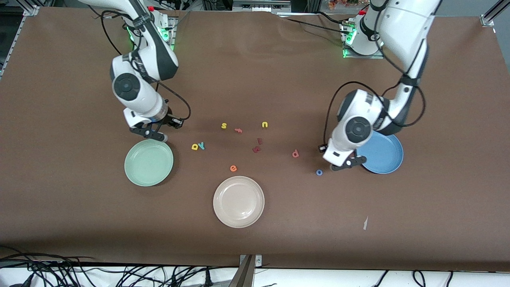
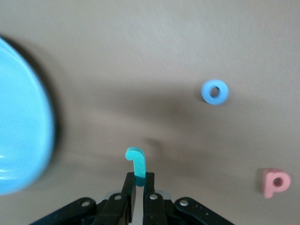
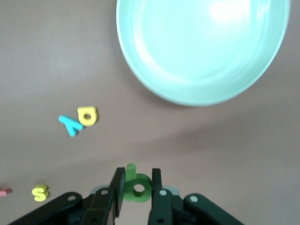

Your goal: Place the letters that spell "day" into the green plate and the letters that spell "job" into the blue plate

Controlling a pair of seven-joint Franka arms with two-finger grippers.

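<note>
A brown cloth (image 1: pixel 255 247) covers the table. The right gripper (image 3: pixel 136 187) is clenched on the dark green letter (image 3: pixel 136 183) just beside the green plate (image 1: pixel 131 171). The yellow letter (image 1: pixel 195 146) and teal "y" (image 1: pixel 201 145) lie touching near it. The left gripper (image 2: pixel 139 185) grasps the teal hook letter (image 2: pixel 136 161) beside the blue plate (image 1: pixel 392 159), near the blue "o" (image 1: pixel 319 172) and the salmon letter (image 1: pixel 295 153).

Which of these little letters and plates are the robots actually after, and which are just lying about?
Part of the job:
- dark green foam letter, held in right gripper
- yellow foam letter with a bowl
- teal foam "y"
- teal hook-shaped foam letter, held in left gripper
- blue foam ring
- salmon-red foam letter
- pale green plate
- blue plate

Just lying about:
- yellow "s"
- yellow "u"
- orange "e"
- dark red pieces
- cream plate
</note>
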